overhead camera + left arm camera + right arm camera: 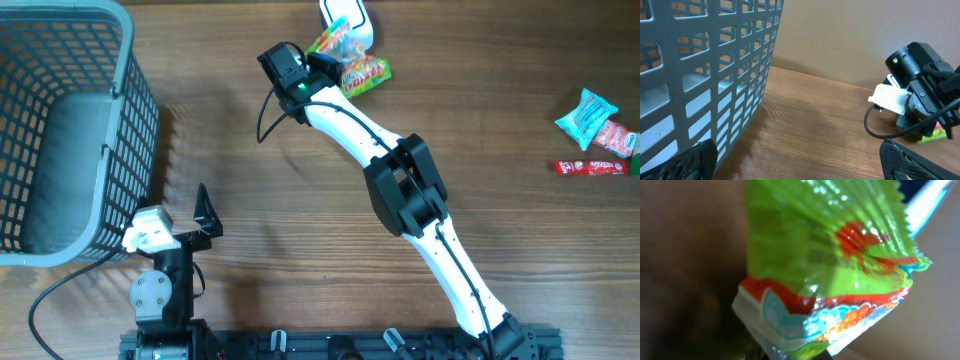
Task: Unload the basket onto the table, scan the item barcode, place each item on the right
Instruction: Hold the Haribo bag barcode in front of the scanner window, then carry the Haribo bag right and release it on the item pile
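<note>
Green snack packet, clamped in the right claw, was held at the desk's far edge beside a white scanner, likely to present its barcode; left claw stood apart by the basket.

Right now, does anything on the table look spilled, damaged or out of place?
Nothing stands out. The right gripper is shut on a green packet, its foil crinkled but not visibly torn. The basket stands upright. A blue packet and a red bar lie at the right.
</note>
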